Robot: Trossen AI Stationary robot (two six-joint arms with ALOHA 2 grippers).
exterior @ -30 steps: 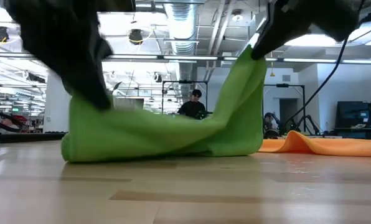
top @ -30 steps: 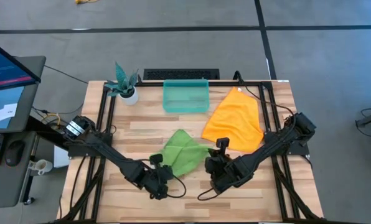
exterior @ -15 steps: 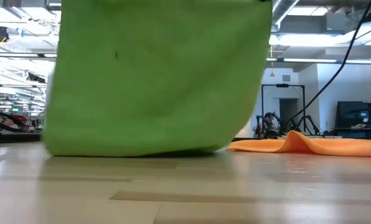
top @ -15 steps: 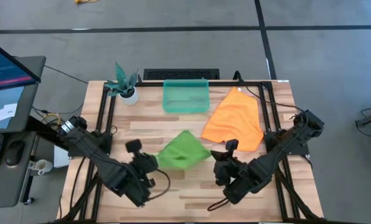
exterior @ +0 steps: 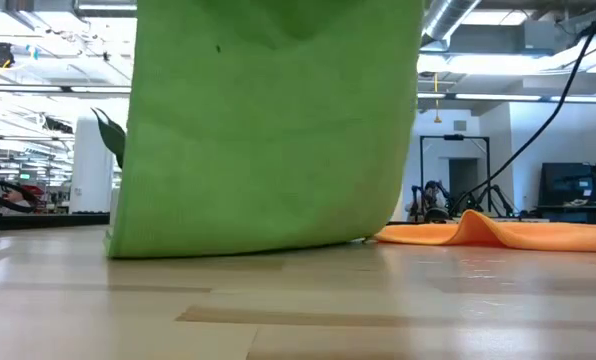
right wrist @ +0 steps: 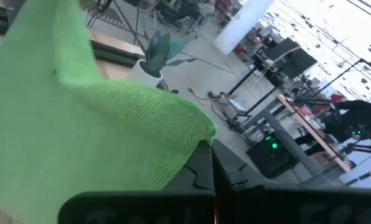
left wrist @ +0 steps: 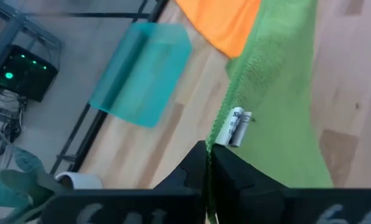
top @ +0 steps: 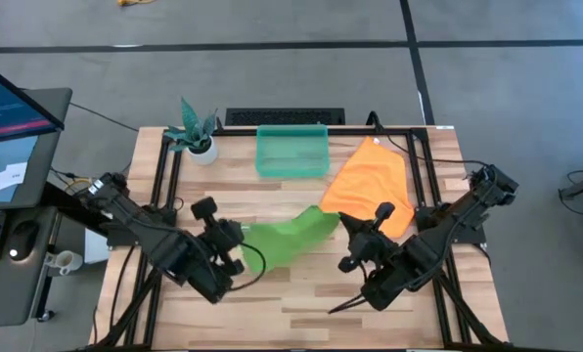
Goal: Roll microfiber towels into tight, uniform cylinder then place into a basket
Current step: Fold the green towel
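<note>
Both grippers have spread apart, stretching the lime green towel (top: 285,241) (bunched a second ago) taut and lifted.

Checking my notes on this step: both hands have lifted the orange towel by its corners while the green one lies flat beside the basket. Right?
Not quite: the colours are swapped. The high view shows the left hand and right hand holding up the green towel, while the orange towel lies flat beside the basket.

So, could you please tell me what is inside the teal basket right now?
Nothing shows inside the basket; its bottom looks bare from above. The green towel hangs stretched between the left hand and right hand, and the orange towel lies beside the basket.
</note>
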